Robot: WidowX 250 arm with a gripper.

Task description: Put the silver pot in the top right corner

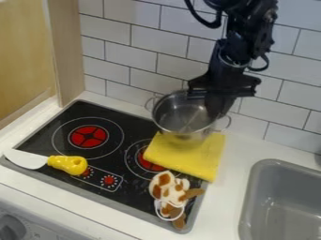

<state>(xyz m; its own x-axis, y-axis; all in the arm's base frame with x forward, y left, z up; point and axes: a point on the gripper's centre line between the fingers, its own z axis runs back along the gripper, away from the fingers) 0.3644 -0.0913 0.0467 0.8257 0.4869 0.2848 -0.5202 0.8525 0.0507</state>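
The black gripper (215, 107) hangs down at the right rim of the silver pot (180, 116), its lower end overlapping the pot's inner right side. The pot is upright at the back of the stove, near the tiled wall, with one handle on the left and one on the right. Its lower part overlaps the back of a yellow cloth (194, 157). Whether the base touches the cloth or hangs just above it, I cannot tell.
On the black stove (134, 121), a knife with a yellow handle (67, 164) lies at the left. A toy dessert (168, 190) lies at the stove's front right. White counter (241, 143) separates the stove from the grey sink (251, 201) at the right.
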